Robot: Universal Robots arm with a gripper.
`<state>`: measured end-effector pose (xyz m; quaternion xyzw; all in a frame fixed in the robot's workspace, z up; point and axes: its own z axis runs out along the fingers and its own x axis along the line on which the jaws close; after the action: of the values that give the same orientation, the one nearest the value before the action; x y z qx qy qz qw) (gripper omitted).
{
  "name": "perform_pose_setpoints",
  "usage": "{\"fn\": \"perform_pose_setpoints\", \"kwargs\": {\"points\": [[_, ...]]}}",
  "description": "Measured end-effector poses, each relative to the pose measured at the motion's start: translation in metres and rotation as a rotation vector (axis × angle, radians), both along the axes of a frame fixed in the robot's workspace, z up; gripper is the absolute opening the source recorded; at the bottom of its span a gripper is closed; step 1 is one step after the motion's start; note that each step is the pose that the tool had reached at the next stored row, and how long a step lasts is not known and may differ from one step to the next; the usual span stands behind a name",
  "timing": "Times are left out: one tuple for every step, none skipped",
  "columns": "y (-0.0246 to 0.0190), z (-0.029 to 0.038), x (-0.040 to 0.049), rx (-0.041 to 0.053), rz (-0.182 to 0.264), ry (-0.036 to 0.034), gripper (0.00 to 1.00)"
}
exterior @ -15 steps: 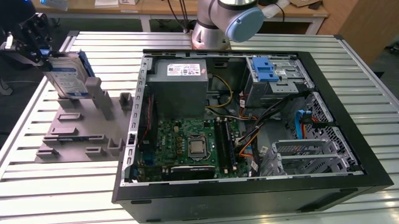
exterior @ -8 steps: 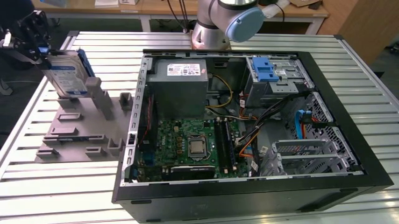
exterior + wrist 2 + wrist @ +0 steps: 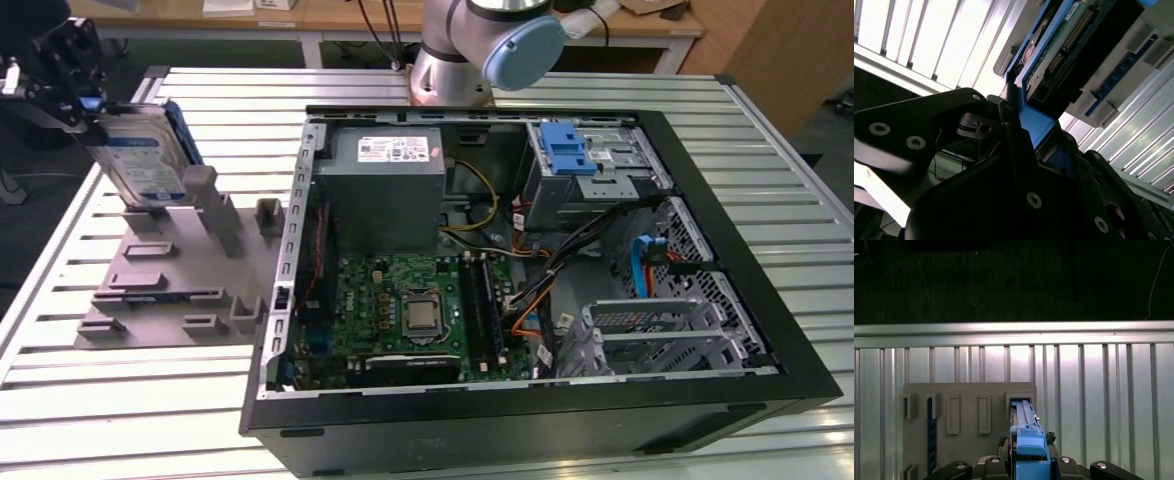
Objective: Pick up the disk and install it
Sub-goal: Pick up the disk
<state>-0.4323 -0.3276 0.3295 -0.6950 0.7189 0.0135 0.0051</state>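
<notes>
I am at the pick-up step; my gripper, upper left of the exterior view, is clamped on the blue caddy edge of the disk; the disk stands upright at a slot of the grey fixture on the counter; I judge the lift calls for a straight pull clear of the slot; the open computer case holds a power supply, a motherboard and a blue-latched drive cage.
</notes>
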Motion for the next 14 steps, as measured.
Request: {"fn": "perform_pose_setpoints", "kwargs": {"points": [[0.0000,0.0007,0.0000,0.0000,0.000,0.0000,0.36],[0.0000,0.0014,0.0000,0.0000,0.000,0.0000,0.36],[0.0000,0.0020,0.0000,0.0000,0.000,0.0000,0.36],[0.0000,0.0027,0.0000,0.0000,0.000,-0.0001,0.36],[0.0000,0.0034,0.0000,0.0000,0.000,0.0000,0.36],[0.0000,0.0040,0.0000,0.0001,0.000,-0.0001,0.36],[0.0000,0.0047,0.0000,0.0000,0.000,0.0000,0.36],[0.0000,0.0053,0.0000,0.0000,0.000,-0.0001,0.36],[0.0000,0.0059,0.0000,0.0000,0.000,0.0000,0.36],[0.0000,0.0064,0.0000,0.0000,0.000,0.0000,0.36],[0.0000,0.0069,0.0000,0.0000,0.000,-0.0001,0.36],[0.0000,0.0075,0.0000,0.0001,0.000,-0.0001,0.36],[0.0000,0.0082,0.0000,0.0000,0.000,0.0000,0.36],[0.0000,0.0088,0.0000,0.0000,0.000,0.0000,0.36]]}}
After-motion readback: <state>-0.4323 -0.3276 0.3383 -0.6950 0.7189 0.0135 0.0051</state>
